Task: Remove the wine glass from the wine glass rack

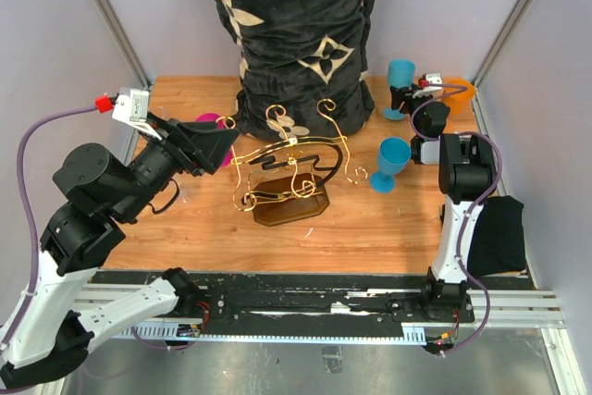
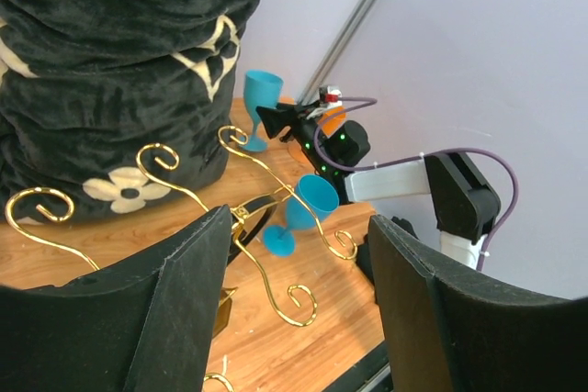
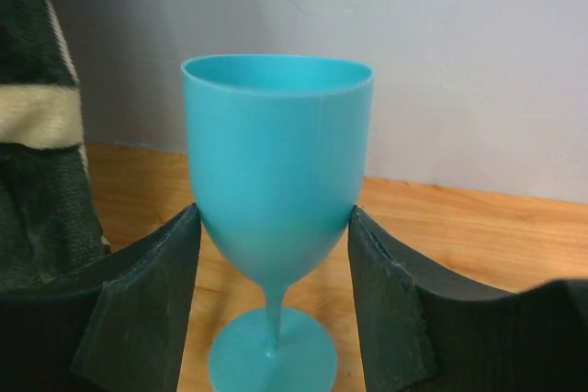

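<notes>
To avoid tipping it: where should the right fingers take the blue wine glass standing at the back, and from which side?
Probably take the blue wine glass on its bowl, low where it tapers, coming level from the near side, one of the fingers at each flank. It stands upright, and its stem is thin.

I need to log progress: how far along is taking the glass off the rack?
Looks done: one blue glass stands on the table far right, off the rack. In hand: right pincer flanks its bowl; left pincer open by the rack. Left: maybe the second blue glass beside the rack's scroll.
</notes>
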`<state>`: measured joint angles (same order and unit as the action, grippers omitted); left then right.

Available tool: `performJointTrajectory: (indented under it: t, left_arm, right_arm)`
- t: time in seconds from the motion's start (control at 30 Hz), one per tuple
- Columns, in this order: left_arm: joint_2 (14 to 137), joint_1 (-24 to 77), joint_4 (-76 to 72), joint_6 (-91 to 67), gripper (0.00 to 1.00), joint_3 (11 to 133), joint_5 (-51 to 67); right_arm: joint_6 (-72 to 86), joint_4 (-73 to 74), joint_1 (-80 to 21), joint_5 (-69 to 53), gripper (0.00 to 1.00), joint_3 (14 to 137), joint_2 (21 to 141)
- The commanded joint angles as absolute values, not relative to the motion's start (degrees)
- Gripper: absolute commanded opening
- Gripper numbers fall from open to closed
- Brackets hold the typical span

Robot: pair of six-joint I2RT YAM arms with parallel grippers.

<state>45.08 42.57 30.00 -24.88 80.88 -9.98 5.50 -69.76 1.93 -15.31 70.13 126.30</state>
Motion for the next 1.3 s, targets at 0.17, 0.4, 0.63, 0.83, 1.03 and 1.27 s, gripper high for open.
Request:
performJointTrajectory:
  t: [0.17, 0.4, 0.63, 0.83, 1.03, 1.27]
  left_arm:
    - [44.68, 42.63, 27.82, -25.99, 0.66, 80.41, -9.68]
    - [44.97, 42.63, 28.95, -26.88, 0.65, 81.86, -9.75]
    - [45.44, 42.63, 29.96, -27.66, 0.64, 82.44, -10.05]
    - [46.08, 42.63, 30.21, -26.83, 0.64, 82.5, -11.67]
    - [47.33, 42.63, 30.17, -26.03, 0.64, 82.85, -12.22]
    - [47.81, 42.63, 29.94, -25.85, 0.64, 82.47, -11.98]
  right_arm:
    - [8.24, -88.37, 2.2, -19.26, 0.09, 66.19, 128.92]
    - [6.91, -88.52, 2.72, -19.76, 0.12, 63.61, 129.47]
    - [6.5, -68.39, 3.18, -19.13, 0.45, 69.22, 123.89]
    - [8.64, -21.88, 3.16, -22.15, 0.64, 93.79, 126.4]
    - [4.64, -3.52, 0.83, -20.31, 0.69, 109.67, 131.06]
    - [-3.96, 18.36, -3.92, -13.26, 0.76, 135.01, 143.61]
